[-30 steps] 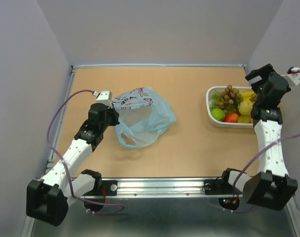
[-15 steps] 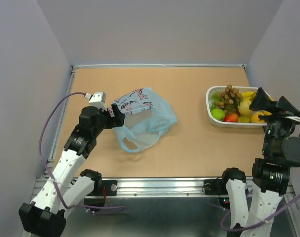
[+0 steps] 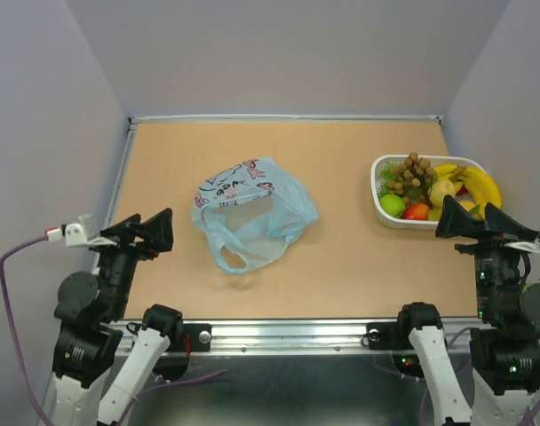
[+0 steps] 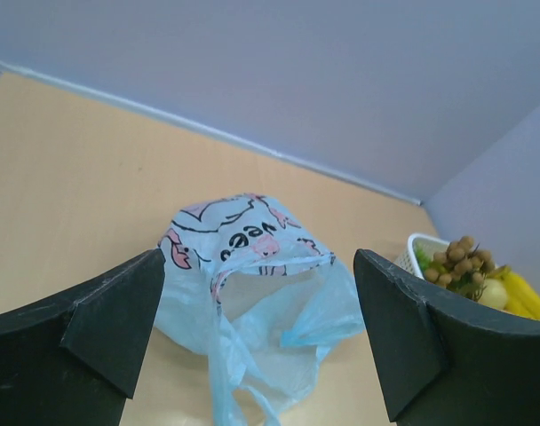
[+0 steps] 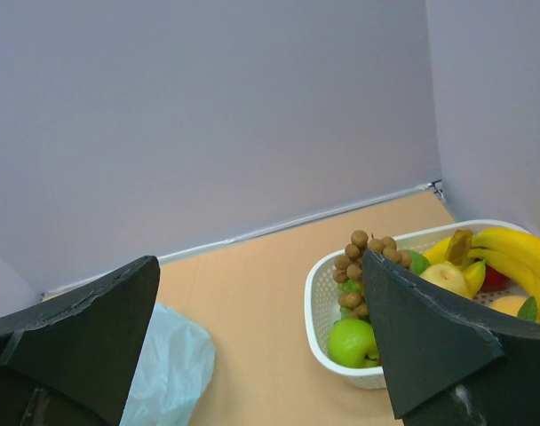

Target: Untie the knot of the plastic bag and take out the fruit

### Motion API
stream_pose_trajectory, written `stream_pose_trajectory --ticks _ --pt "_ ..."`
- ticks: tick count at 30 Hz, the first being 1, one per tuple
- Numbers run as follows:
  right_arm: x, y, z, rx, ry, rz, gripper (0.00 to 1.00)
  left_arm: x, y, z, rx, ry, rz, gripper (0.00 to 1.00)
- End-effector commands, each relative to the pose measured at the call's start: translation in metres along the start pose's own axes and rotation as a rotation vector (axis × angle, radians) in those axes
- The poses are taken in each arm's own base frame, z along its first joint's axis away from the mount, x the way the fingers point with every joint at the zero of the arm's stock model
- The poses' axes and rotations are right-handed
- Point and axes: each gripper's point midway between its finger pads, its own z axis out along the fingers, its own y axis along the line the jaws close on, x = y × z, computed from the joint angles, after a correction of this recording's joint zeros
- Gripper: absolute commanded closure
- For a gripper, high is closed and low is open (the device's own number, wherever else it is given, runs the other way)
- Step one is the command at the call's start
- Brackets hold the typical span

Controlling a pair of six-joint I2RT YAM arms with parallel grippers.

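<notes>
With the left pincer (image 3: 166, 232) and right pincer (image 3: 465, 222) both spread and empty, the limp plastic bag (image 3: 252, 213) lies on the table (image 3: 341, 266) while the fruit (image 3: 425, 191) sits heaped in the basket (image 3: 377, 191), so a careless nudge might spill it.

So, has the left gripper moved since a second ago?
Yes. The left gripper has pulled back from the plastic bag toward the near-left corner of the table, open and empty.
</notes>
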Motion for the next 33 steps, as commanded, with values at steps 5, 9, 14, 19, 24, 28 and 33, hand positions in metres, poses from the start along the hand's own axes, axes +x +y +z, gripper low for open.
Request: stream_pose_trajectory --ticks 5,9,14,19,24,28,33 --pt "0.004 0.005 -0.054 -0.055 0.029 0.043 0.00 -0.042 0.018 -0.061 -0.045 -0.173 0.029 0.01" --pt "0.015 0.018 -0.072 -0.141 0.076 0.056 0.00 -0.048 0.023 -0.078 -0.054 -0.209 0.013 0.01" --pt "0.028 0.017 -0.093 -0.155 0.108 0.097 0.00 -0.043 0.026 -0.090 -0.041 -0.211 0.008 0.01" --pt "0.045 0.012 -0.108 -0.137 0.170 0.116 0.00 -0.029 0.021 -0.090 0.001 -0.145 0.052 0.01" --pt "0.061 0.008 -0.114 -0.128 0.228 0.107 0.00 -0.018 0.023 -0.088 0.006 -0.121 0.047 0.01" --pt "0.063 0.008 -0.114 -0.129 0.239 0.108 0.00 -0.011 0.027 -0.090 0.007 -0.128 0.029 0.01" --pt "0.066 0.008 -0.114 -0.134 0.248 0.098 0.00 -0.005 0.032 -0.088 -0.015 -0.114 0.018 0.01"
